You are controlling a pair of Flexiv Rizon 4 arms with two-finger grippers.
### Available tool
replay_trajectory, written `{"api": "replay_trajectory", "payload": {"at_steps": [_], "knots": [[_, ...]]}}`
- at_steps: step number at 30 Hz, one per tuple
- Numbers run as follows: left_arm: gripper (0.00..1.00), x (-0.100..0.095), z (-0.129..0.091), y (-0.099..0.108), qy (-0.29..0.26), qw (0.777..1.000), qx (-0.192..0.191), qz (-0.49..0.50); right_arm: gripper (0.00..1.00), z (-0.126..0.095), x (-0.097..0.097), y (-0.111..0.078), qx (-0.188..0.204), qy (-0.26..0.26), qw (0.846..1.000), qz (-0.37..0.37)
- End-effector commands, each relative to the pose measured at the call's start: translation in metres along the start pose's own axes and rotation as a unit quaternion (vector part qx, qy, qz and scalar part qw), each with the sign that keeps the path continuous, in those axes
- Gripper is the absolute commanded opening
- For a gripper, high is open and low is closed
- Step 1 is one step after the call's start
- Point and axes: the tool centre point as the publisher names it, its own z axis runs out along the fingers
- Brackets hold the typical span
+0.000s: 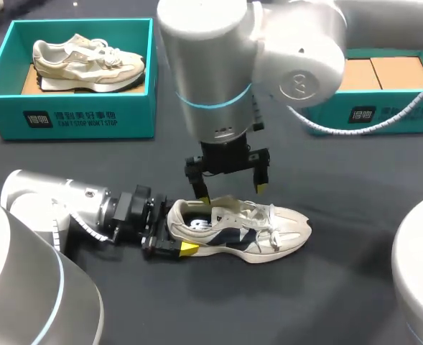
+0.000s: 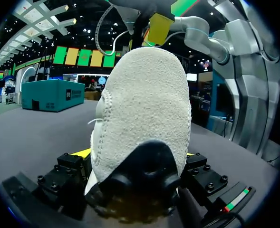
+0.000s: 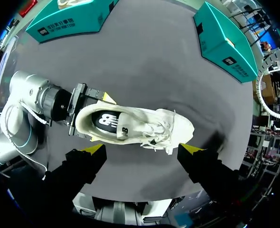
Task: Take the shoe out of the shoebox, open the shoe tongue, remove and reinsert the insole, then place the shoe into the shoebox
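The shoe [image 1: 240,228] stands on its sole mid-table [image 1: 355,287], toe toward the right edge. The left gripper [image 1: 177,230] clamps its heel from both sides — the right gripper [image 1: 232,194] hangs just above the shoe's opening, fingers spread wide. A shoebox [image 1: 67,108] sits at the far left corner.

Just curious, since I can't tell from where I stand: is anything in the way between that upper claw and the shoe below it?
Nothing visible is. The right gripper hangs open just above the shoe, with only air between them. The left gripper clamps the heel from the side, clear of that path.
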Motion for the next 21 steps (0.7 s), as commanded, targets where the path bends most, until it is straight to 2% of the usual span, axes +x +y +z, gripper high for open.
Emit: {"api": "replay_trajectory", "payload": {"at_steps": [1,10,17,21], "knots": [[0.00,-0.002,0.000,0.002,0.000,1.000,0.000,0.000,1.00,0.004,0.013,0.003,-0.003,-0.035,0.999,0.011],[0.00,-0.002,0.000,0.002,0.000,1.000,0.000,0.000,1.00,0.022,0.024,0.006,0.023,-0.079,0.996,0.045],[0.00,-0.002,0.000,0.002,0.000,1.000,0.000,0.000,1.00,0.034,0.025,0.007,0.002,-0.114,0.993,0.037],[0.00,-0.002,0.000,0.002,0.000,1.000,0.000,0.000,1.00,0.043,0.022,0.007,-0.004,-0.112,0.993,0.044]]}}
